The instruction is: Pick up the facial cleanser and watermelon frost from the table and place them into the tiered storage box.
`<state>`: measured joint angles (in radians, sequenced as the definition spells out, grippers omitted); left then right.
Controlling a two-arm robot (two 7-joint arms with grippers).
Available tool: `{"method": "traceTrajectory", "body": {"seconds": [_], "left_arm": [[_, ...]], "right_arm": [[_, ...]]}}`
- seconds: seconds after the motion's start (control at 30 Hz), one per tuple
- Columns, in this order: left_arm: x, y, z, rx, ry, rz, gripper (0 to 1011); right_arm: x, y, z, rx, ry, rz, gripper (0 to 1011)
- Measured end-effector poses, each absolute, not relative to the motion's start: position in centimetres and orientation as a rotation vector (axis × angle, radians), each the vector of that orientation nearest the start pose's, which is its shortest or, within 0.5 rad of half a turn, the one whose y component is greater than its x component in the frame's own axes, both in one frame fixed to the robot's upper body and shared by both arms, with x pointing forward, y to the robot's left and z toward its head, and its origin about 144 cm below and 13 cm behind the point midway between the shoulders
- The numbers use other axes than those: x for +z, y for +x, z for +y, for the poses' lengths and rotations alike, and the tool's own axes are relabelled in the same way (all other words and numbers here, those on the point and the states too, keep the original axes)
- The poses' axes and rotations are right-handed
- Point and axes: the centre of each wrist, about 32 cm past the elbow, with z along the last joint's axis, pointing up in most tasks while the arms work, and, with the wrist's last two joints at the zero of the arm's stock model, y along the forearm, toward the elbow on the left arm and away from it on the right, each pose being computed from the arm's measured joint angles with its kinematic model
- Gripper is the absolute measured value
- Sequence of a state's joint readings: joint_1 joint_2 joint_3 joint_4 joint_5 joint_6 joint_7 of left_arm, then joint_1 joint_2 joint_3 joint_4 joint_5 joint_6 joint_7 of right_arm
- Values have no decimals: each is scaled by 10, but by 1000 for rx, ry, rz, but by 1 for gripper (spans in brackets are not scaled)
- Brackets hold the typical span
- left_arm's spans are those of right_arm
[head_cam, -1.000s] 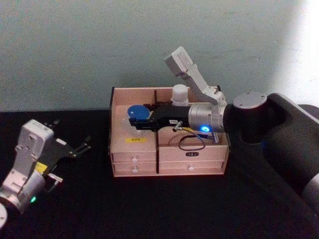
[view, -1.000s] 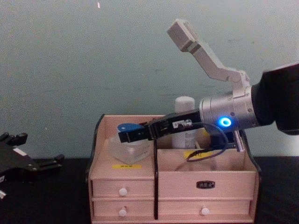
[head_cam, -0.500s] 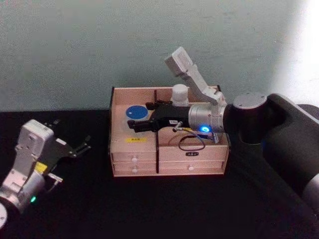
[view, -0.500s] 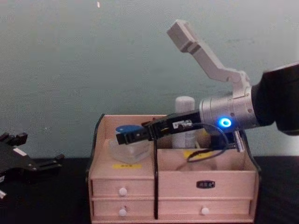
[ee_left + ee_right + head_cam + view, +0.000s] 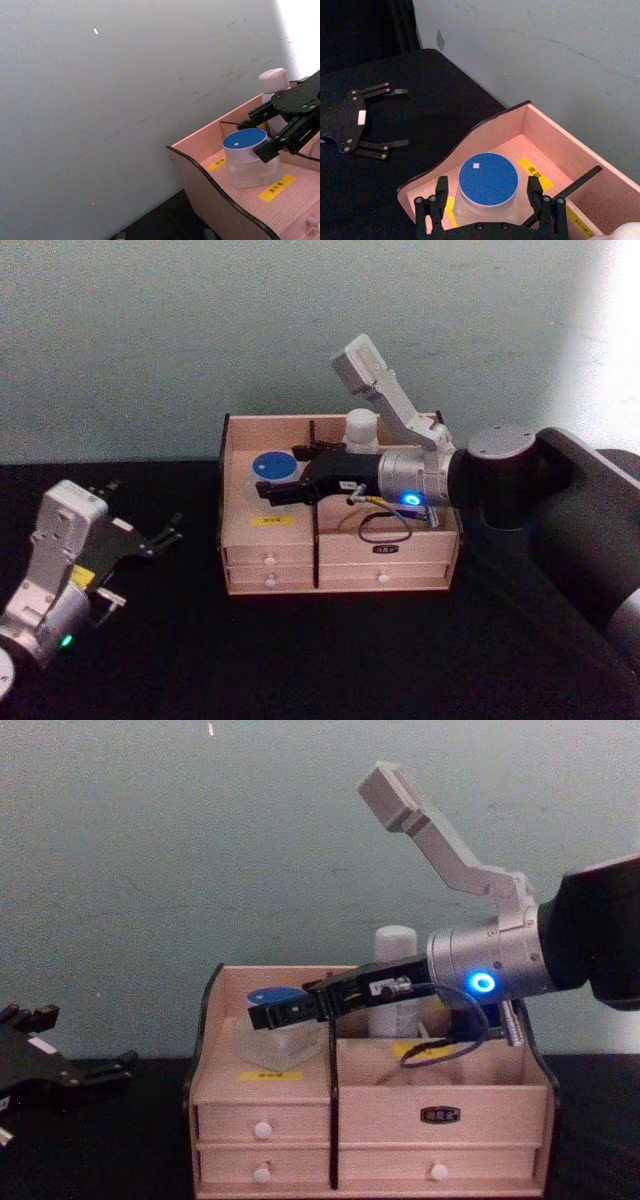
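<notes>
Black counter (image 5: 330, 660), pale blue wall | squat frosted jar with blue lid (image 5: 487, 182) sits in pink wooden box (image 5: 270, 540), frame middle, beside tall white bottle (image 5: 361, 427) | right end effector (image 5: 487, 207) spread around jar | left end effector (image 5: 150, 540) spread, lower left, idle | next: pull right arm away.

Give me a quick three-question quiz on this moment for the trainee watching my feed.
1. True or false: the watermelon frost sits inside the tiered storage box.
2. Which gripper flanks the jar: A) left gripper, B) right gripper?
3. Fill in: the facial cleanser stands in the box's ____ row, behind the right arm.

Key: 1 true; 2 B, its fingers open either side of the jar, while the left gripper is held open above the table; 3 back.
</notes>
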<state>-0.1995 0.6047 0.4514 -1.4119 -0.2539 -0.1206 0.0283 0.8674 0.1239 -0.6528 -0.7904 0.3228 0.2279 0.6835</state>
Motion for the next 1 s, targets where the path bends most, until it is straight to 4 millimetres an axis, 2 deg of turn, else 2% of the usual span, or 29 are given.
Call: {"method": "traceTrajectory", "body": {"seconds": [0.23, 0.57, 0.8, 1.0], "left_arm": [[1140, 489, 310, 1248, 304, -285, 1001], [1140, 489, 310, 1248, 304, -285, 1001], [1140, 489, 310, 1248, 304, -285, 1001], [1140, 489, 310, 1248, 304, -285, 1001]], "right_arm": [[1232, 653, -153, -547, -347, 95, 1002], [1246, 647, -156, -544, -286, 57, 1003], [1256, 640, -165, -574, -234, 30, 1002], [1266, 631, -183, -666, -184, -7, 1002]]}}
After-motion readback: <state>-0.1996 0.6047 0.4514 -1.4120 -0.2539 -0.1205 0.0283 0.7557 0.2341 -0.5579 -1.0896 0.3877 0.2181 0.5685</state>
